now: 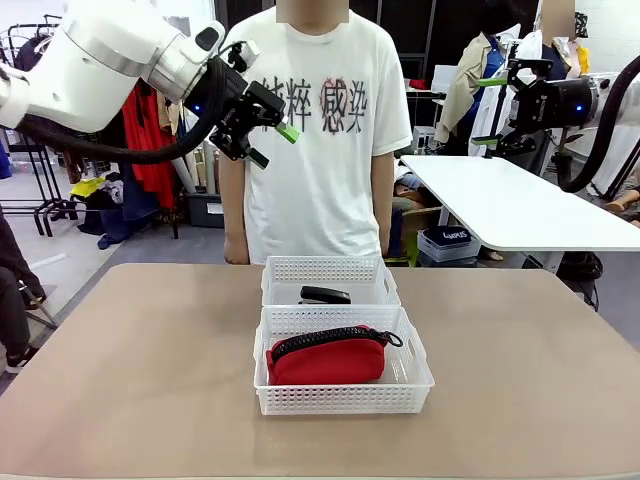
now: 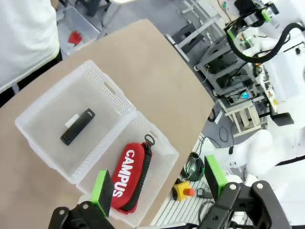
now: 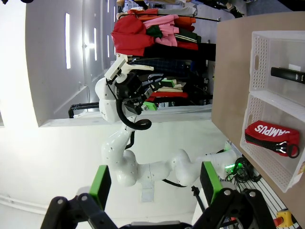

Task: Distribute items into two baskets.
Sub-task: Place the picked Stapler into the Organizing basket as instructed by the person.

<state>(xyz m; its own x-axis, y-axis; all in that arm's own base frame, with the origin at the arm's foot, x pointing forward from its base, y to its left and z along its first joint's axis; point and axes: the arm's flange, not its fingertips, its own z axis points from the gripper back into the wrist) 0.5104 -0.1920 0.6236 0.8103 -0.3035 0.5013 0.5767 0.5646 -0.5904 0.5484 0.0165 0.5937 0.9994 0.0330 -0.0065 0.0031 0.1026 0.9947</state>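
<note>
Both items already sit sorted, the stapler (image 1: 325, 295) in the far basket (image 1: 330, 270) and the red pouch (image 1: 328, 356) in the near basket (image 1: 400, 385), while the left pincer (image 1: 262, 122) and right pincer (image 1: 490, 110) hang open and empty above the desk (image 1: 130, 370), so I judge nothing remains but retreat.

We are seeing two baskets of white plastic, the near basket (image 1: 343, 395) and the far basket (image 1: 330, 278), both with perforated lattice walls and smooth bottoms. We are noting the red pouch (image 1: 327, 356) looking like soft matt cloth with a black zipper and white printed lettering. The stapler (image 1: 325, 295) is showing a black, slightly glossy shell. The table (image 1: 130, 370) is looking matt, smooth and tan.
</note>
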